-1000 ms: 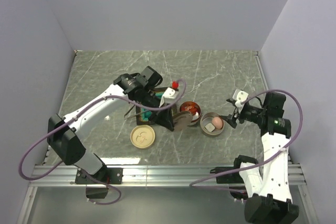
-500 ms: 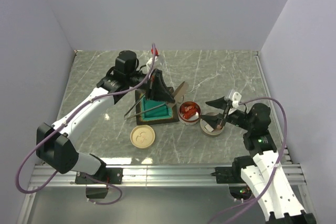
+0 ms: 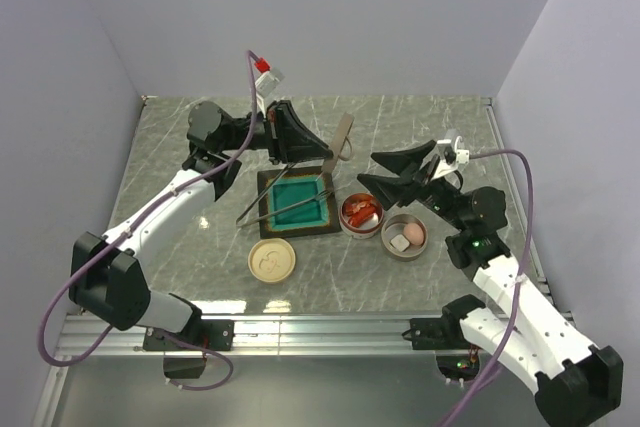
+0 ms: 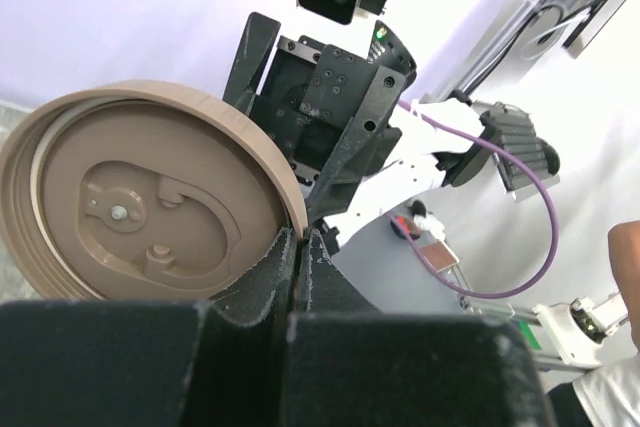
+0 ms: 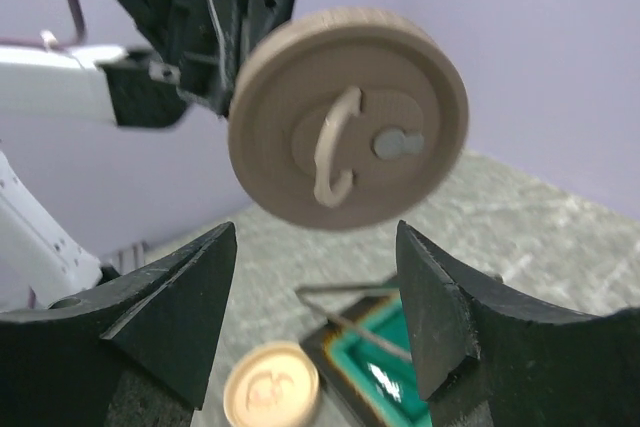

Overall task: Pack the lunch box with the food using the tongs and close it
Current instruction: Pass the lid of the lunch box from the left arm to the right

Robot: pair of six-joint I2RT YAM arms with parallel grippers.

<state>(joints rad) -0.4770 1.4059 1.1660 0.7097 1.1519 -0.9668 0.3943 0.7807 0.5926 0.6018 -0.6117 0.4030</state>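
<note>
My left gripper (image 3: 322, 152) (image 4: 297, 238) is shut on the rim of a round brown lunch box lid (image 3: 341, 139) (image 4: 140, 202), held on edge above the table beyond the teal tray (image 3: 297, 202). My right gripper (image 3: 367, 170) (image 5: 315, 237) hangs open in the air, facing the lid (image 5: 350, 132) with nothing between its fingers. The silver tongs (image 3: 256, 210) (image 5: 365, 329) lie across the tray's left side. One round lunch box bowl (image 3: 360, 213) holds red-orange food. A second bowl (image 3: 405, 235) holds a pink egg (image 3: 414, 235) and a white cube (image 3: 399, 243).
A beige round lid (image 3: 272, 260) (image 5: 270, 385) lies flat near the front, left of the bowls. Lavender-grey walls close in the marble table on three sides. A metal rail (image 3: 320, 325) runs along the near edge by the arm bases.
The left gripper has lifted the brown lid from above the bowls up and toward the back. The right gripper rose from the egg bowl and now points at the lid.
</note>
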